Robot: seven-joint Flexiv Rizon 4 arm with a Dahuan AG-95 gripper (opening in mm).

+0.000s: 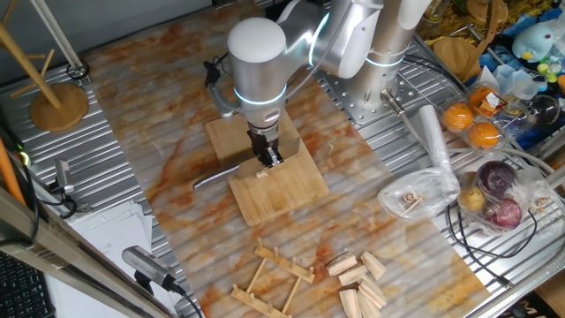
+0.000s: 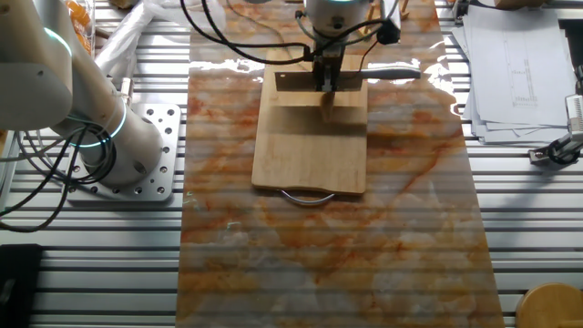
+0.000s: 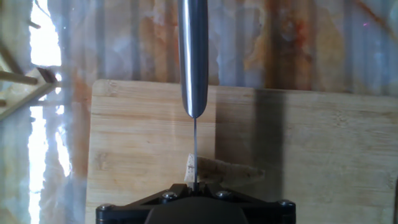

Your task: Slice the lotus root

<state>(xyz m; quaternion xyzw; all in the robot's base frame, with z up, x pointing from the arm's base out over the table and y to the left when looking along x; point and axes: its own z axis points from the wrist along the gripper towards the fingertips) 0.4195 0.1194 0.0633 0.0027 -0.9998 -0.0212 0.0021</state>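
We are seeing a ribbed metal table [image 1: 132,212] carrying an orange-veined marbled mat [image 2: 328,246]. Light is glaring off the mat's far edge. Papers [image 2: 515,68] are lying alongside; a round wooden stand [image 1: 58,104] is sitting nearby.

A robotics lab: slotted aluminium table [image 1: 106,203], bolted arm base [image 2: 137,164], loose cables [image 1: 468,238].

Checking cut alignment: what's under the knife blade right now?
In the hand view, the knife edge stands over the lotus root, near its cut end, on the wooden board. A thin slice shows left of the blade. The end effector housing hides the blade's contact point.
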